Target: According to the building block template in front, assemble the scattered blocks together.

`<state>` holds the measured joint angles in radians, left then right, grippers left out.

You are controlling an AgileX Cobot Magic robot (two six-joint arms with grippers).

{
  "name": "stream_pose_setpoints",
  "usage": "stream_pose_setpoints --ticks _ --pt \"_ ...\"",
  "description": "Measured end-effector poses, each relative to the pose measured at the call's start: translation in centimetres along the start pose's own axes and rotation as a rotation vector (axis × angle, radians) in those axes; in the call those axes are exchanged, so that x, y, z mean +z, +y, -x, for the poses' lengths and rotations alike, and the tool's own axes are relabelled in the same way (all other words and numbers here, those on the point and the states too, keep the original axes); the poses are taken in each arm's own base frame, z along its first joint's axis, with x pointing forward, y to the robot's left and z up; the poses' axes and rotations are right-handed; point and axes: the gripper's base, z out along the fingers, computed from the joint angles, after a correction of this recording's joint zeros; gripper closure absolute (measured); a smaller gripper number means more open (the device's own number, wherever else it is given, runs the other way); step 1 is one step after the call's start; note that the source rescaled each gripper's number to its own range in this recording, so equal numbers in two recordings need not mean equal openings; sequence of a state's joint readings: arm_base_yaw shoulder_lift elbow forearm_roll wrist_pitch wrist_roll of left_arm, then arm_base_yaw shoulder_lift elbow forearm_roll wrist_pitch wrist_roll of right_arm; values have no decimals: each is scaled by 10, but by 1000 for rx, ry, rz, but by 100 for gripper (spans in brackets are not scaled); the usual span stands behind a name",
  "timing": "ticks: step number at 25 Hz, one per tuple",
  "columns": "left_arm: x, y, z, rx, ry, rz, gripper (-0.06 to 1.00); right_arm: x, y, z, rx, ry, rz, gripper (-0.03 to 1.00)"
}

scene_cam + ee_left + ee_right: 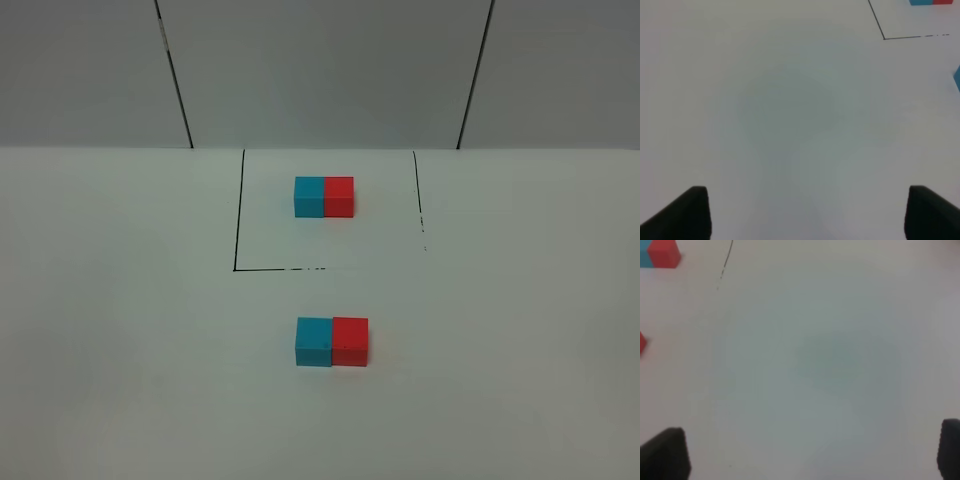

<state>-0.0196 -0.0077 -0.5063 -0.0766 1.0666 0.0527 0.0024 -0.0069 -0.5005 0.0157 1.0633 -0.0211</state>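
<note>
The template [324, 196], a cyan-and-red bar, sits inside a black-lined square at the back of the table, cyan on the left. Nearer the front, the loose cyan cube [314, 341] and the loose red cube [351, 341] stand side by side, touching, cyan on the left. Neither arm shows in the exterior high view. My left gripper [807, 212] is open and empty over bare table; the cyan cube's edge [957, 78] and the template [931, 2] show at that view's border. My right gripper [812, 455] is open and empty; the red cube's edge [642, 342] and the template [660, 253] show there.
The white table [120, 330] carries a black-lined square [238, 225] around the template. A grey panelled wall [320, 70] with dark seams stands behind the table.
</note>
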Motion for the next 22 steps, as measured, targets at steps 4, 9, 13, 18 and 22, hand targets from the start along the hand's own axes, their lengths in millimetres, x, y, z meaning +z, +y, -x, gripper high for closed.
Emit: stream_pose_setpoints --ticks 4,9,13,18,22 --pt "0 0 0 0 0 0 30 0 0 0 0 0 1 -3" --pt "0 0 0 0 0 0 30 0 0 0 1 0 2 -3" --pt "0 0 0 0 0 0 30 0 0 0 1 0 2 -3" --pt "0 0 0 0 0 0 30 0 0 0 1 0 2 -3" --pt "0 0 0 0 0 0 30 0 0 0 1 0 2 -3"
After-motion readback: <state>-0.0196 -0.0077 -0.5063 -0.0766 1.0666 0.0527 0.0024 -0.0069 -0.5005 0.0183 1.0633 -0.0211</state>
